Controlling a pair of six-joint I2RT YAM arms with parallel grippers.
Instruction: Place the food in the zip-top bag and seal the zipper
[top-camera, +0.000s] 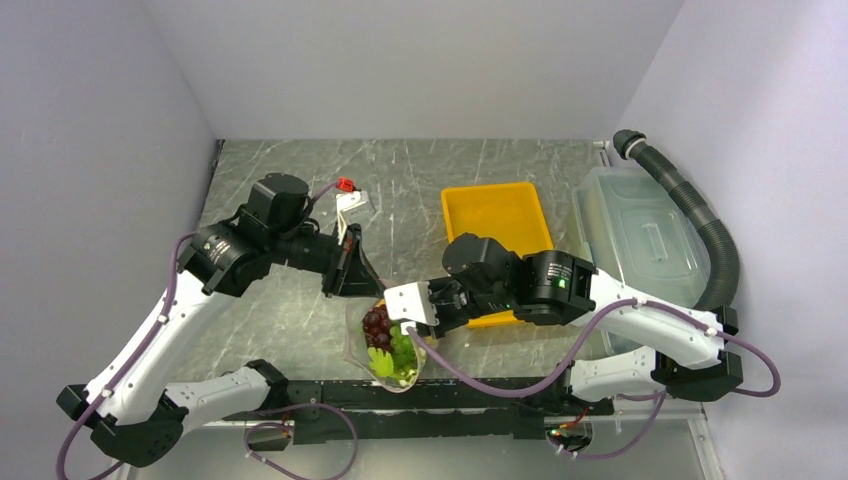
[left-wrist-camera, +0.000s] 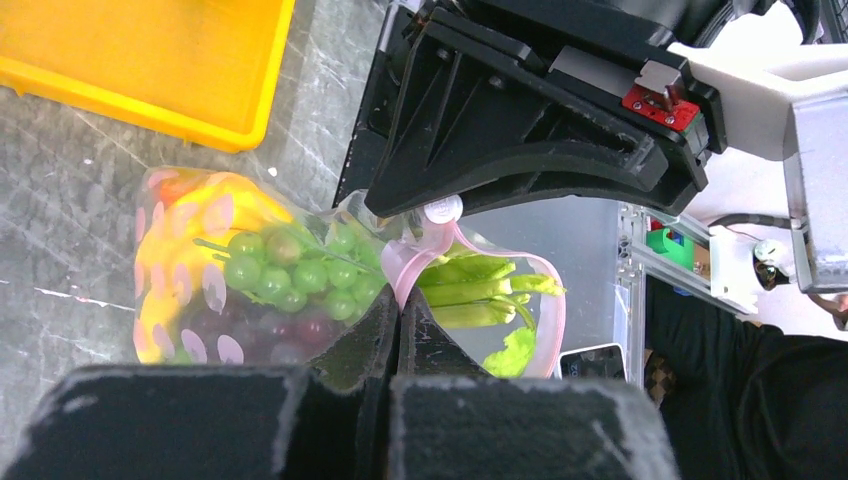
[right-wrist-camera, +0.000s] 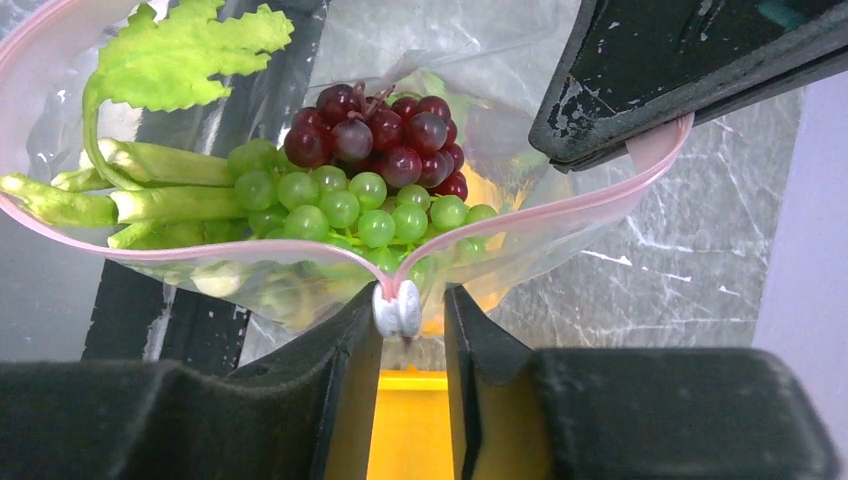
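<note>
Right claw (right-wrist-camera: 412, 300): jaws part-open, straddling slider (right-wrist-camera: 398, 308), not yet clamped. Beyond it, zipper (right-wrist-camera: 560, 215) is seen gaping; food (right-wrist-camera: 380, 130) is packed inside bag (right-wrist-camera: 350, 40). Opposite, zipper is pinched by clenched left claw (left-wrist-camera: 398, 310). Filling is judged done; sealing is left.

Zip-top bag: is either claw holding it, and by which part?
The left claw pinches the zip-top bag by its pink zipper. The right claw straddles the white slider, not clamped.

Marbled table (top-camera: 420, 170): tray (top-camera: 495, 212), bin (top-camera: 640, 235), zip-top bag (top-camera: 385, 350)
</note>
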